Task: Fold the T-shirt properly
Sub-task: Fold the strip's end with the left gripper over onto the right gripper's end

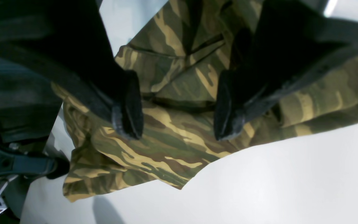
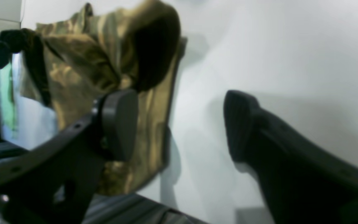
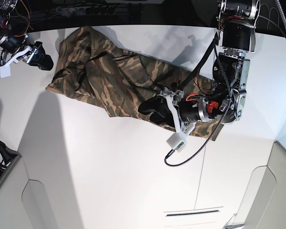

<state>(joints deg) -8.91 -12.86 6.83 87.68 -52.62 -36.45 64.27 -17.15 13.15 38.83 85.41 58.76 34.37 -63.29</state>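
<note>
Your camouflage T-shirt [image 3: 109,76] lies rumpled and partly bunched across the far half of the white table [image 3: 109,181], running from the far left corner toward the middle, not yet in any tidy fold. Your left gripper [image 1: 179,123] hangs just over its near edge with the jaws partly open and nothing between them; cloth shows in the gap but is not pinched. Your right gripper [image 2: 179,124] is wide and also empty, out at the far left end of the shirt, with bunched fabric just beside one finger [image 2: 120,124]. Before you close on anything, I would flatten the garment: the ridges down its middle would probably get locked into any fold. Pick a single layer at a hem or sleeve edge rather than a thick wad, bring each finger down on either side of that edge, and pull the two ends gently apart. Watch the trailing cable [image 3: 190,152] near the left arm.
</note>
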